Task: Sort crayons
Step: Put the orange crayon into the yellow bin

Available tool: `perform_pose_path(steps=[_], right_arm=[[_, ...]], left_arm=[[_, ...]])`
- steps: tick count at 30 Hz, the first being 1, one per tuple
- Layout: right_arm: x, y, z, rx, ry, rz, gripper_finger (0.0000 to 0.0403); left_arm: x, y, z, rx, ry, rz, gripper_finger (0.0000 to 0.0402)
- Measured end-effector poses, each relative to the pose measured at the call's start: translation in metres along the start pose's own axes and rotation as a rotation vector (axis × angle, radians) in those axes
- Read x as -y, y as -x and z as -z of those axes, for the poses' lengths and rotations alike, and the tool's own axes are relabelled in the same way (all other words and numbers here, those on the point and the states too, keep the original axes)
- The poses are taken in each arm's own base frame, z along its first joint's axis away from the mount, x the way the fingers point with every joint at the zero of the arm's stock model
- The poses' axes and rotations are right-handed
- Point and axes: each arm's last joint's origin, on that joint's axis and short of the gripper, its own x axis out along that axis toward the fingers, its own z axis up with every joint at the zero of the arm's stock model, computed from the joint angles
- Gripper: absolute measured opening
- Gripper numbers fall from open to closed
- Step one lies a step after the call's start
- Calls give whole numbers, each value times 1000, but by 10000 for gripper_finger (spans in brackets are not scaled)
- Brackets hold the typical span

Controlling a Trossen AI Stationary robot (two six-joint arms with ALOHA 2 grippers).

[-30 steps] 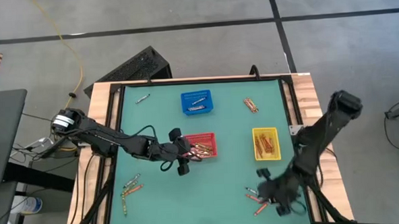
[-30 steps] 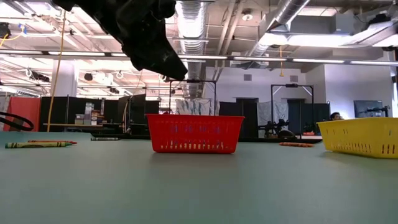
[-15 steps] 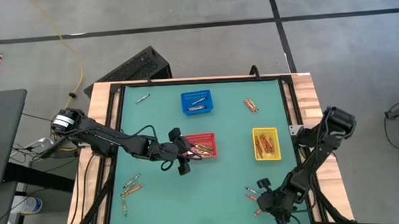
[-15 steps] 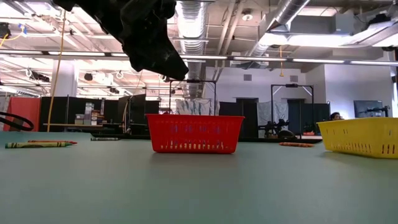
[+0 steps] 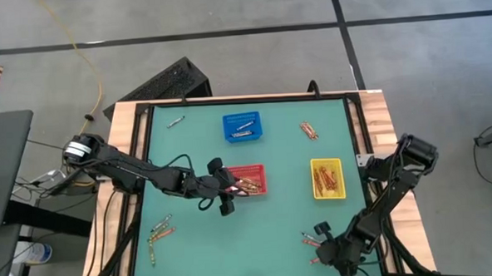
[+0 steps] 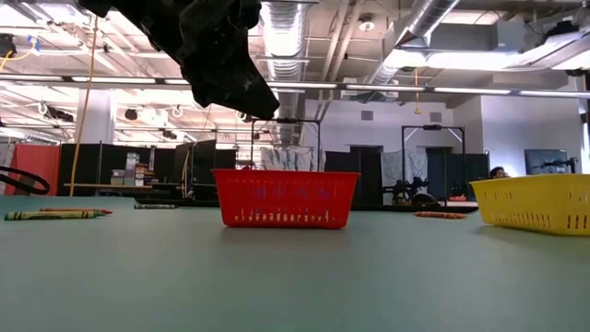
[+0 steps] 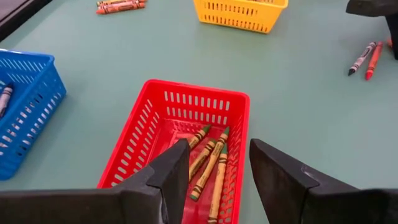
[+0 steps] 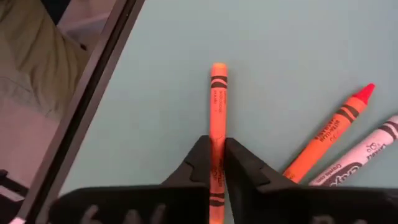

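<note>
Several crayons lie in the red basket (image 5: 249, 178), and they also show in the left wrist view (image 7: 208, 165). My left gripper (image 5: 230, 191) (image 6: 226, 65) hovers open and empty over that basket's left end (image 7: 219, 149); the low view shows it above the basket. My right gripper (image 5: 322, 249) is low at the table's near right, shut on an orange crayon (image 8: 218, 106). Two more crayons, one orange-red (image 8: 336, 134) and one pale grey (image 8: 364, 155), lie beside it on the table. My right gripper pinches the orange crayon between its two fingers, around the crayon's middle. The fingers lie along the crayon, whose far end (image 8: 219, 67) points away from them. Whether the crayon is on the table or just off it, I cannot tell.
A blue basket (image 5: 242, 126) with a crayon stands at the far middle, and a yellow basket (image 5: 327, 176) with crayons at the right. Loose crayons lie at the near left (image 5: 159, 233), the far right (image 5: 310, 130) and the far left (image 5: 175, 121). The table's dark frame (image 8: 93, 112) runs close to my right gripper.
My right arm has swung in and my right gripper has gone a little toward the table's near edge and left, onto the loose crayons at the near right.
</note>
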Motion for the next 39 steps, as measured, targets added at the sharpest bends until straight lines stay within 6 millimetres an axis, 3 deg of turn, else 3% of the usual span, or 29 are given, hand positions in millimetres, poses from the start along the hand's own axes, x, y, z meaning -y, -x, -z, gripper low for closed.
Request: perform_pose_path(steps=[4, 9, 16, 22, 27, 39], right_arm=[[5, 25, -5, 36, 9, -35, 6], [15, 83, -20, 245, -29, -54, 6], [59, 142, -9, 323, -248, 116, 3], [102, 156, 20, 151, -660, 360, 3], [122, 159, 38, 51, -977, 540, 7], [134, 153, 42, 33, -1039, 582, 85]], left_arm=[[-1, 0, 0, -2, 1, -10, 157], [-3, -1, 0, -6, 4, -21, 157], [-4, -1, 3, -29, 6, -26, 157], [-5, -1, 6, -58, 5, -39, 157], [-6, -1, 6, -60, 9, -56, 157], [-6, -1, 6, -62, 10, -59, 157]])
